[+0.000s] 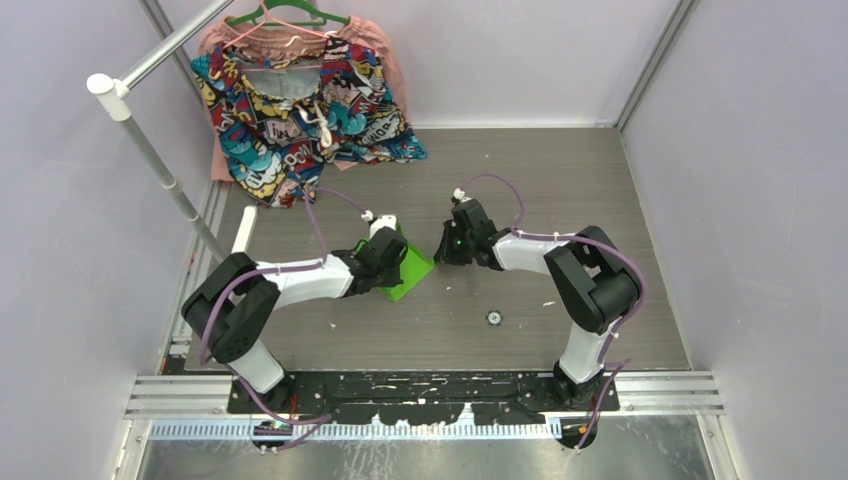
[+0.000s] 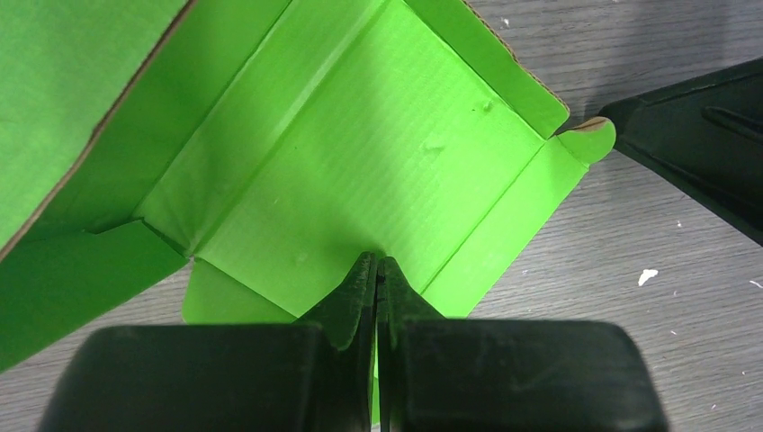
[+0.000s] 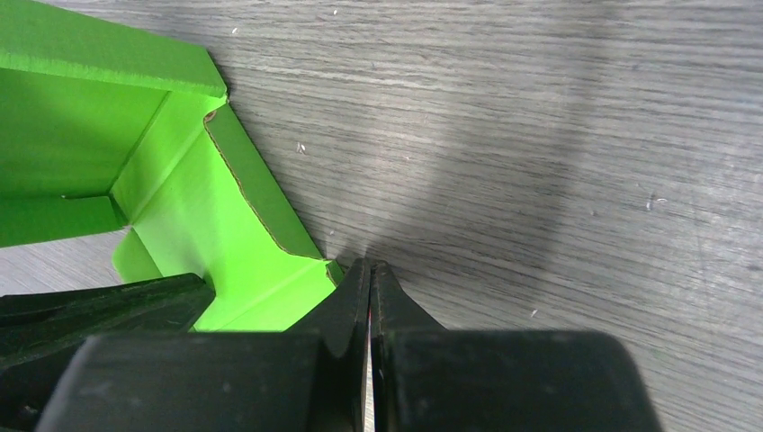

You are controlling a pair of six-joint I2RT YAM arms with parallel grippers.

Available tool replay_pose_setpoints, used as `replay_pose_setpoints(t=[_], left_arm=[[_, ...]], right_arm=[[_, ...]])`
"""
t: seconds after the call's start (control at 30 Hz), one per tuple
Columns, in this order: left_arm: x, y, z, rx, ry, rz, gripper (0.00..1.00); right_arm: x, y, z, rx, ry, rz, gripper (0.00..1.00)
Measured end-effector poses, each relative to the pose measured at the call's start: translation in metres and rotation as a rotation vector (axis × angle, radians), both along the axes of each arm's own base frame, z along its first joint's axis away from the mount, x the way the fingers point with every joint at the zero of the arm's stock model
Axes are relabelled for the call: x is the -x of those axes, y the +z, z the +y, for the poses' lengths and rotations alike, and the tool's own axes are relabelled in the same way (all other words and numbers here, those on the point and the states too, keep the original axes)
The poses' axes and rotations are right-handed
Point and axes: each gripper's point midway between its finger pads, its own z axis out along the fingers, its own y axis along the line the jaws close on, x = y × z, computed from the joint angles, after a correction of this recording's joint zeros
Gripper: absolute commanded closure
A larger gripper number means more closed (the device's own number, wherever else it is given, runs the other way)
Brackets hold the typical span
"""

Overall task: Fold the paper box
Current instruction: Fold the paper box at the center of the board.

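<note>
Paper box [image 2: 360, 162]: lime ribbed card, creased flaps raised; left claw [image 2: 376, 265], right claw [image 3: 369, 268] both pressed together.

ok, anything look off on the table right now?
Minor only. A small round loose part lies on the table near the right arm, amid white flecks. The paper box has two small dents in its inner panel. A patterned garment slumps in the far-left corner.

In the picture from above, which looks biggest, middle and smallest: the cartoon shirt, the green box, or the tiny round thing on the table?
1. cartoon shirt, biggest by far.
2. green box, partly hidden by the left arm.
3. tiny round thing, smallest.
</note>
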Motion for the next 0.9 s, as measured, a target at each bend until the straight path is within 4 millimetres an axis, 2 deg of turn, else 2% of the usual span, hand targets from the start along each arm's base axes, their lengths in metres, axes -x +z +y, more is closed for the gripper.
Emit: replay_pose_setpoints(t=[0.9], left_arm=[[-0.001, 0.000, -0.007, 0.007, -0.010, -0.003, 1.00]], right_arm=[[0.017, 0.001, -0.007, 0.013, 0.019, 0.026, 0.99]])
